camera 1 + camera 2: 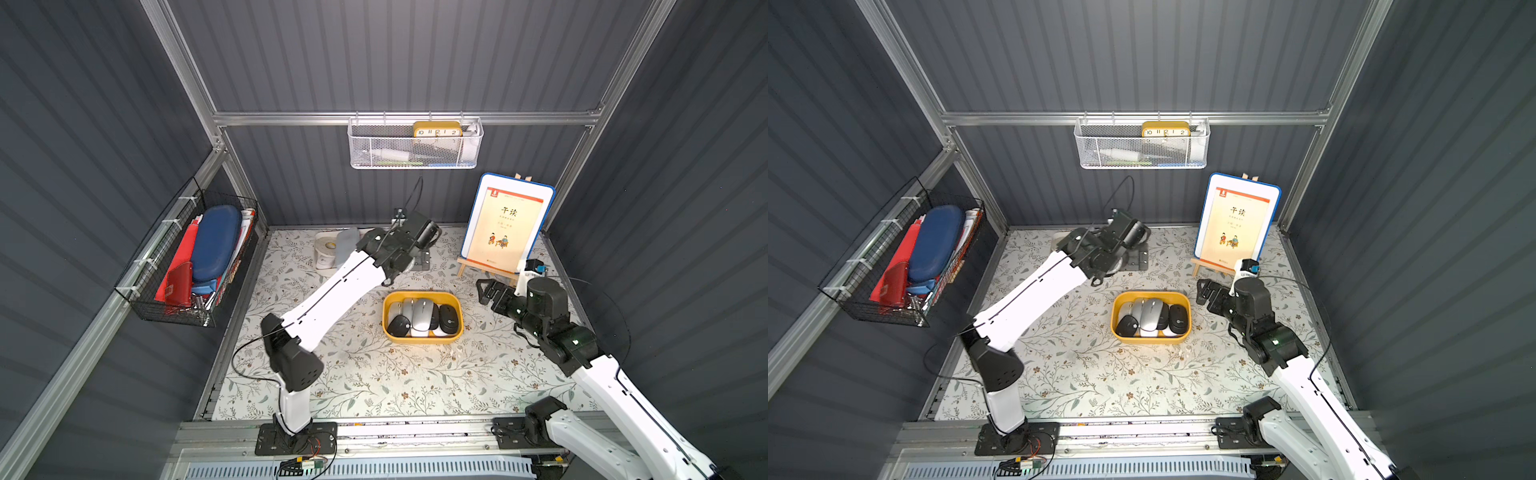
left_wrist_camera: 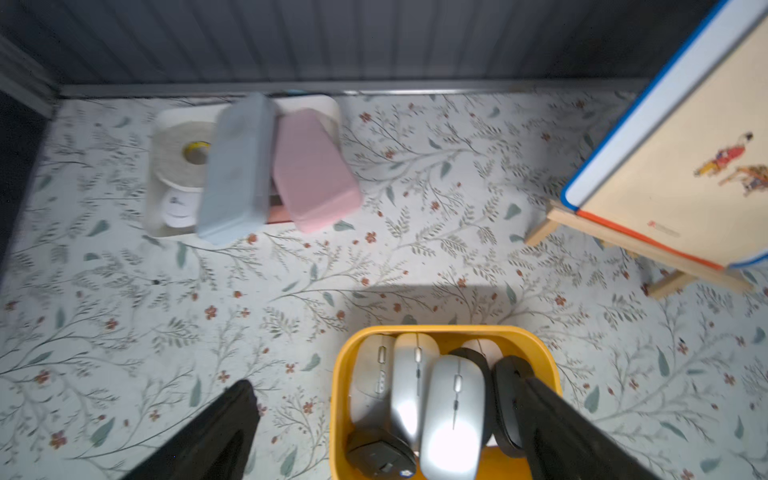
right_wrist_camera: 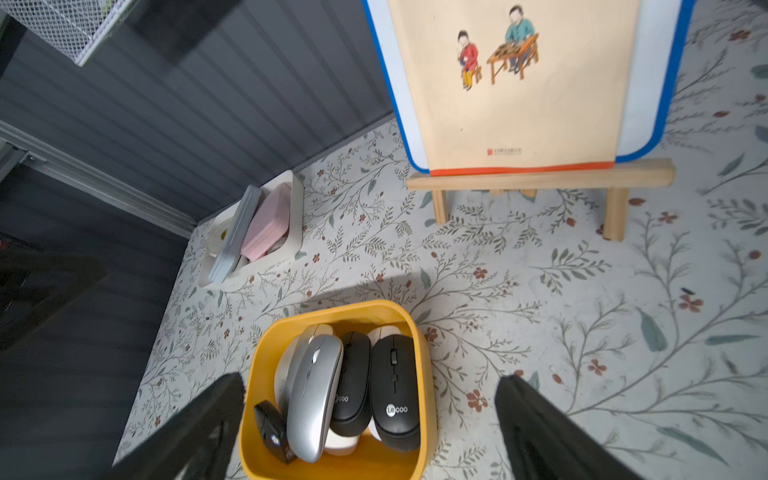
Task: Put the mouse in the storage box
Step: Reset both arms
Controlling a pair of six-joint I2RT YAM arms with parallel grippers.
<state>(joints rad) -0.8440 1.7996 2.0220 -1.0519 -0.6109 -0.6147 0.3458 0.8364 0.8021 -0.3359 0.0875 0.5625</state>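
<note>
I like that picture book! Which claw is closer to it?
Right. The right claw is just in front of the book; the left claw is farther away, near the white tray.

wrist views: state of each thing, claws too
storage box, upright, holds several mice
silver mouse, lying on top, inside
left claw, open, empty
right claw, open, empty
book, shut, upright on easel
grey case, shut, in white tray
pink case, shut, same tray
</note>
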